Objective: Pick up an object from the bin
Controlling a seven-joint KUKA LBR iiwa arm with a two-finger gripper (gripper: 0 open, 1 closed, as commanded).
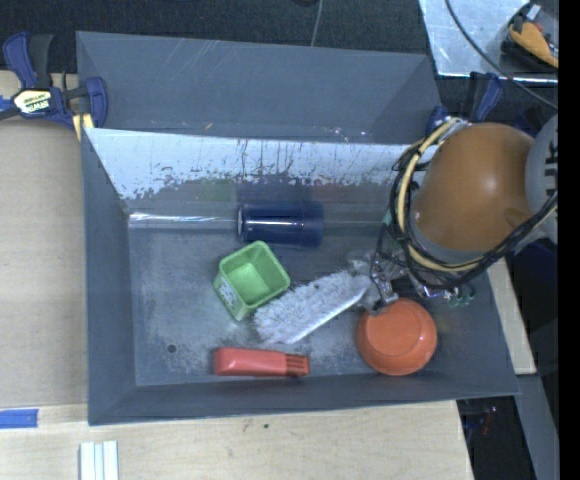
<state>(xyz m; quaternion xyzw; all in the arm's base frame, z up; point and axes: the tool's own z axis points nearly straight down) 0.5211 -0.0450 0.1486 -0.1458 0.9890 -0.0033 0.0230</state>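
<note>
The grey brush runs down-left from my fingers, with the orange bowl just below. I cannot tell whether they're open.

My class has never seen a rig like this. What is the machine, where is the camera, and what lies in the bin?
The camera looks down, slightly from one side, into a grey metal bin. The orange-brown shape on the right is a cover on a robot arm reaching in; its gripper hangs low beside an orange bowl and the end of a whitish fuzzy strip. Also in the bin: a small green square cup, a dark blue cylinder lying by the back wall, and a flat red piece near the front. Whether the gripper holds anything cannot be told.
</note>
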